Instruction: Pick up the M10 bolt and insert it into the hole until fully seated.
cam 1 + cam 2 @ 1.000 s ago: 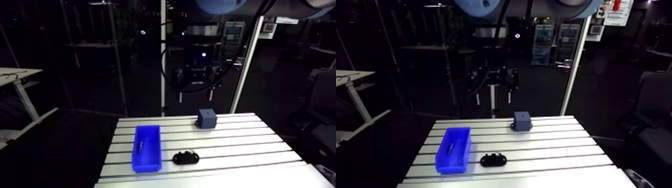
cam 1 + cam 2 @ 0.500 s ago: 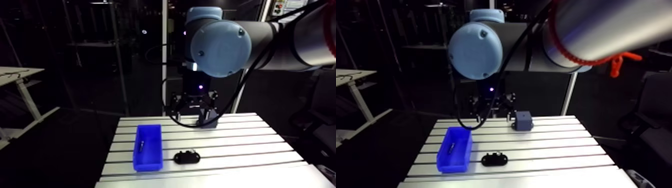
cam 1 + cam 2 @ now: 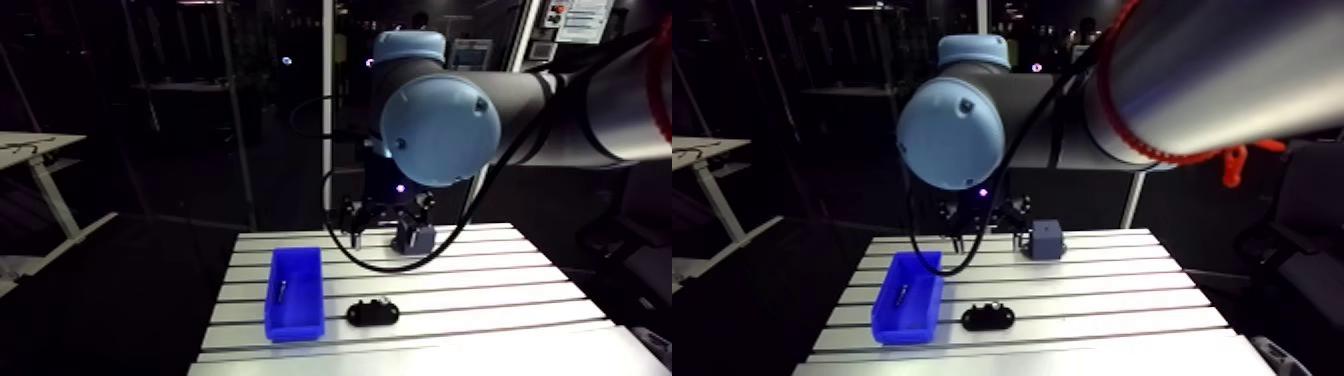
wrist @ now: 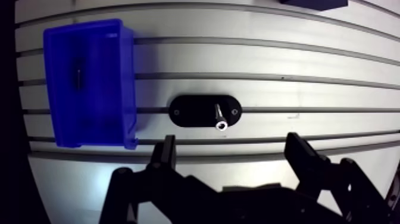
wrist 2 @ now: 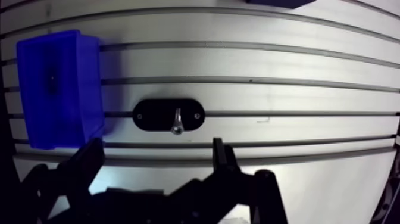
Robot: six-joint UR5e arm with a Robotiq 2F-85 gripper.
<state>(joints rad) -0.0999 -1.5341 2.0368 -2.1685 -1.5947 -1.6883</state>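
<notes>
A blue bin (image 4: 89, 83) sits on the slotted table, ahead of my gripper and off to one side, with a small dark bolt (image 4: 78, 74) lying inside it. Beside the bin lies a black oval plate (image 4: 205, 111) with a shiny metal pin (image 4: 219, 116) standing at its middle. My gripper (image 4: 234, 156) hangs above the table with the plate just ahead of it. It is open, fingers wide apart, with nothing between them. In the arm view the gripper (image 3: 385, 215) hovers over the table's back edge, behind the bin (image 3: 295, 293) and the plate (image 3: 372, 313).
A dark cube-shaped block (image 3: 415, 237) stands at the back of the table, close beside the gripper in the arm view. The arm's large blue-capped joint (image 3: 440, 128) fills the upper part of that view. The table's front edge (image 3: 400, 352) is close to the plate.
The arm's elbow joint has swung into the arm view and the gripper has come down toward the table's back edge. Bin, plate and block have not moved.
</notes>
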